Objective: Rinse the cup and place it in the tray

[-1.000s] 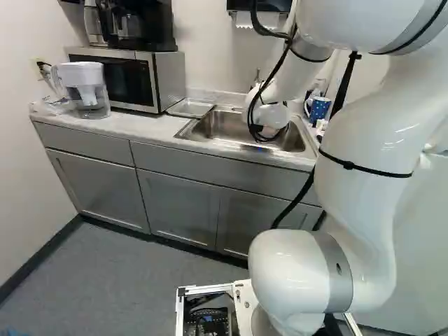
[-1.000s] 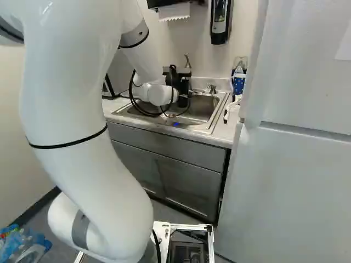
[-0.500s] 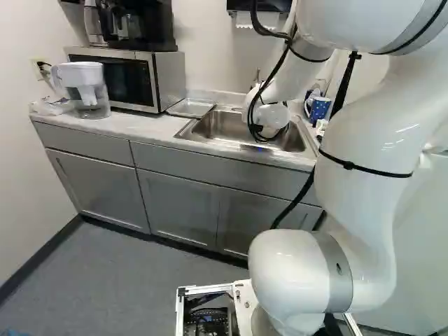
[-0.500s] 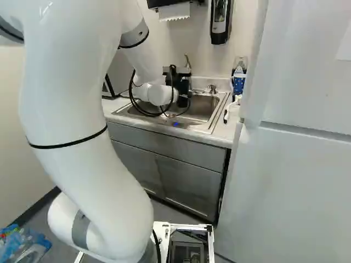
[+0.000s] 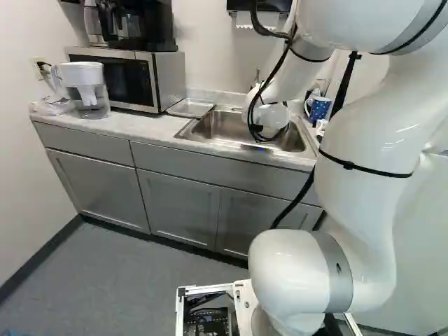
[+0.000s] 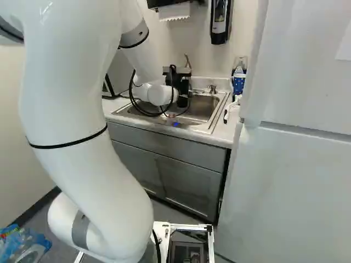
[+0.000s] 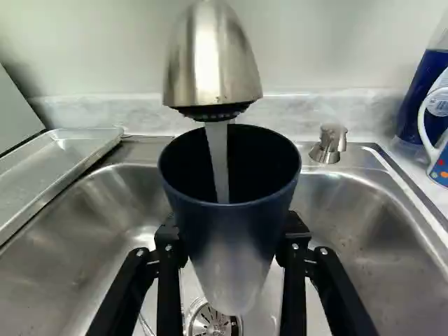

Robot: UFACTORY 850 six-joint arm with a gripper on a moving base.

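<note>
Unmoved since the earlier frames, my gripper (image 6: 183,98) hangs over the sink (image 7: 105,206), fingers parted to the width of the dark cup (image 7: 227,234) they clasp (the faucet (image 7: 210,63) above the sink is filling it); the metal tray (image 7: 63,157) lies beside the sink.

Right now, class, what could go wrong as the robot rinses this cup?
Water could make the cup slippery, so it might slide between the jaws. Its rim is close under the running faucet; lifting it straight up could knock the spout. If it is not emptied first, water may spill on the way to the tray.
</note>
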